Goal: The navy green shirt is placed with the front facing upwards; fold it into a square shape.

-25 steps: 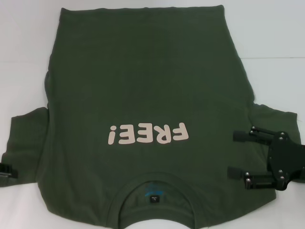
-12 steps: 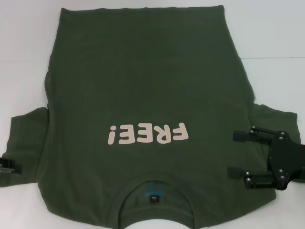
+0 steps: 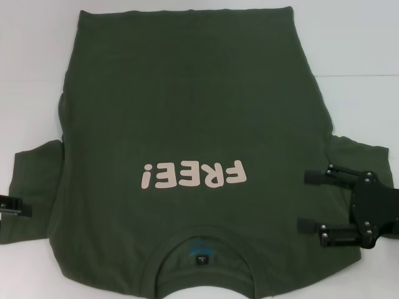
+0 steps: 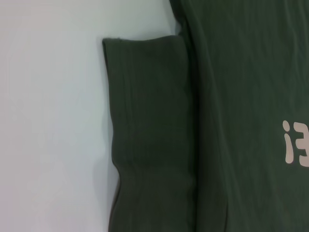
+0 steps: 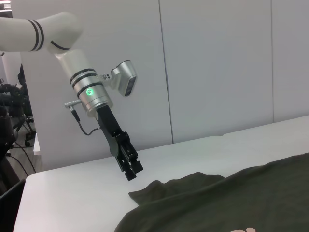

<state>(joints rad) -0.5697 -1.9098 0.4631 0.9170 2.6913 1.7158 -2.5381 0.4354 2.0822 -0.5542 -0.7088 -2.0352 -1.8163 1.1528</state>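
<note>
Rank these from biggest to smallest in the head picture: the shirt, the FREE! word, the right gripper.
1. shirt, by far the biggest.
2. right gripper; it sits nearer the camera.
3. FREE! word.

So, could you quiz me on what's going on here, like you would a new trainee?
1. True or false: the left tool is resting on the pink print.
2. Which part of the shirt is the right tool over? A) the collar B) the right sleeve C) the far hem
3. Fill in: the shirt lies flat with its front facing ____.

Key:
1. False. The left tool is out by the left sleeve, well away from the print.
2. B
3. up
</note>
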